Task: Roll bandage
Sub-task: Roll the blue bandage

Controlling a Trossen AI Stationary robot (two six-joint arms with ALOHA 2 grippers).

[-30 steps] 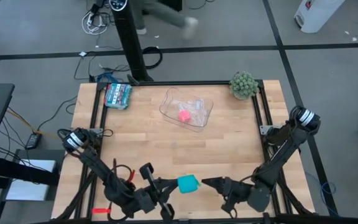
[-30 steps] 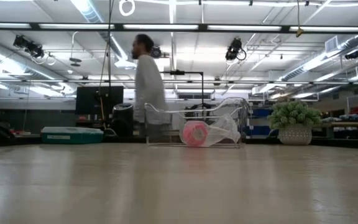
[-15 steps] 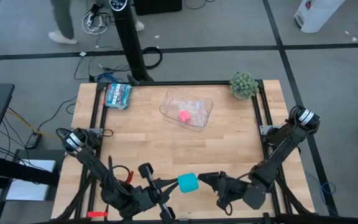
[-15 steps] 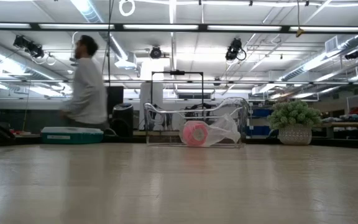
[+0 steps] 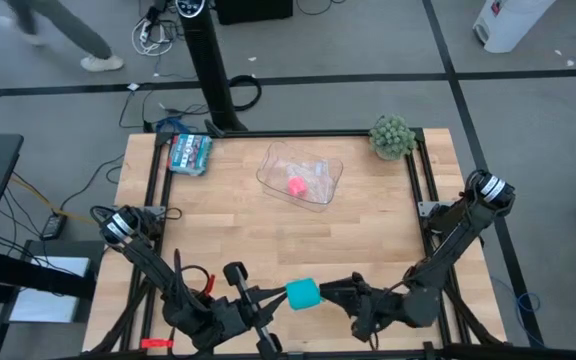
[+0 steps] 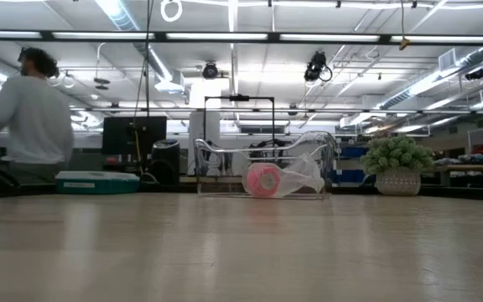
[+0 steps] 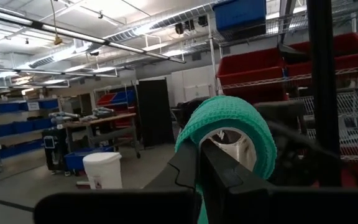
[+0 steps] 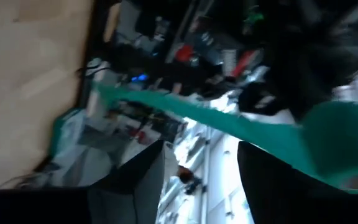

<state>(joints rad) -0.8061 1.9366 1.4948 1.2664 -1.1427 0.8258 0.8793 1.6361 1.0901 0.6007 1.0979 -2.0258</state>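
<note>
The bandage (image 5: 303, 294) was already a compact teal roll, held up at the near edge of the bench (image 5: 268, 230), well apart from the clear tray (image 5: 330, 180) that held a pink roll (image 5: 296, 186). The left gripper (image 5: 271, 297) was clamped on the roll: in the left wrist view its dark fingers (image 7: 194, 168) met at the roll's side, and the winding with its open core stood just above them. The right gripper (image 5: 336, 291) stood just beside the roll on the side away from the left gripper. In the right wrist view its fingers (image 8: 138, 171) were apart, and a loose teal tail ran from the roll across the gap between them, so it seemed not to grip anything.

I judged that the step in hand was to wind the last free tail onto the roll. To do it well, the left gripper should keep a firm but not crushing hold, because the soft fabric can flatten. The right gripper should take the tail near the roll, keep it lightly tight and straight with the roll, and lay it over the earlier turns without a twist. If the tail goes slack or slanted, the turns may slip to the side and the roll may loosen
</note>
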